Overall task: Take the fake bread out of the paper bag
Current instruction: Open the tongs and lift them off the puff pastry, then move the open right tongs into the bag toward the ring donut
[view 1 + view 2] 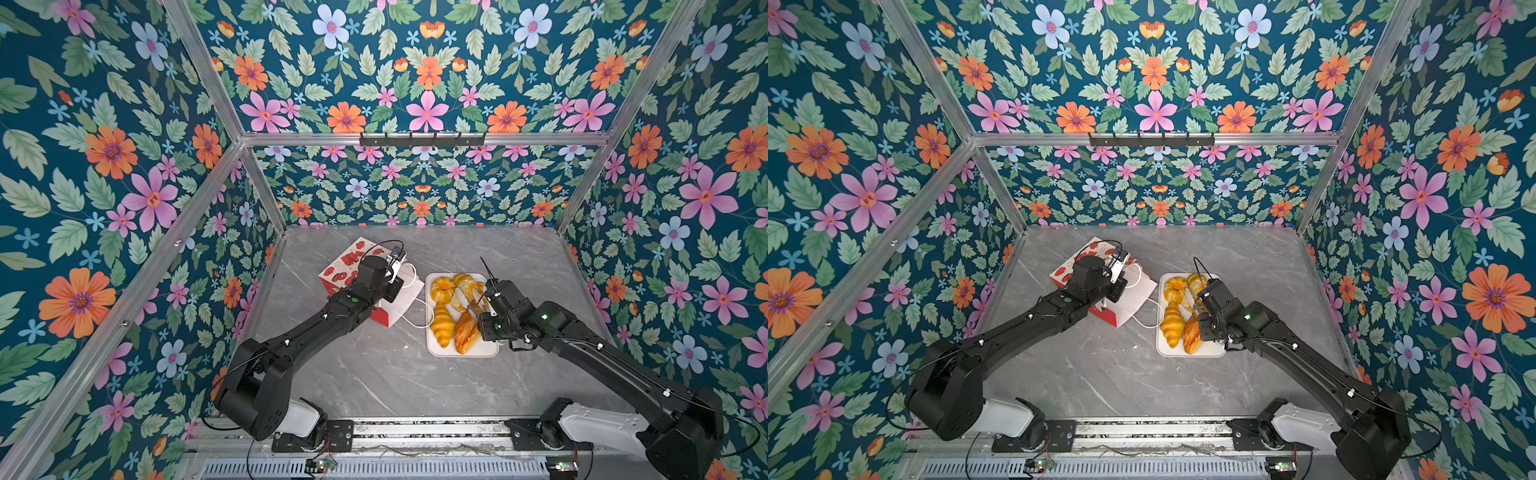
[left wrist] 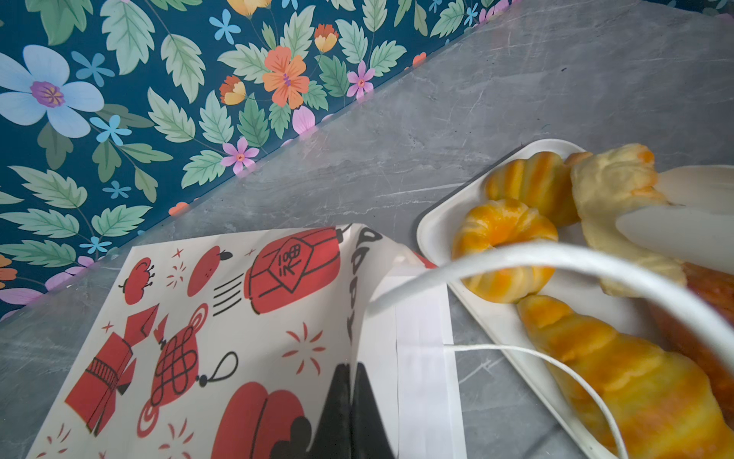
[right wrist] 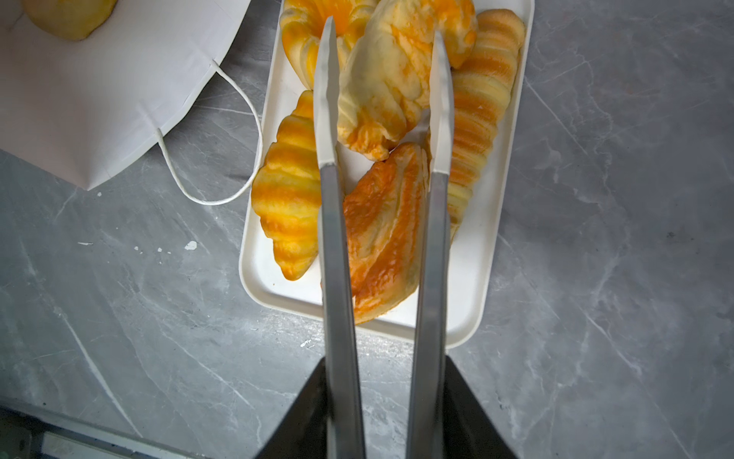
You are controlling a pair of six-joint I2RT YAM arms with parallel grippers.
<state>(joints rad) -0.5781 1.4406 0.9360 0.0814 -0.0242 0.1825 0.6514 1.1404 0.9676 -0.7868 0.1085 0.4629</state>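
The paper bag lies on its side, mouth toward the white tray. My left gripper is shut on the bag's upper mouth edge, holding it up. One pale yellow piece of fake bread shows inside the bag. My right gripper is shut on metal tongs. Their white tips stand on either side of a pale pastry that rests on top of the pile in the tray. Beneath lie a ring bun, a croissant, a flaky pastry and a ribbed loaf.
A white cord handle of the bag loops over the grey marble table to the tray's near-side rim. Floral walls close in the table at the back and on both sides. A black hook rail hangs on the back wall.
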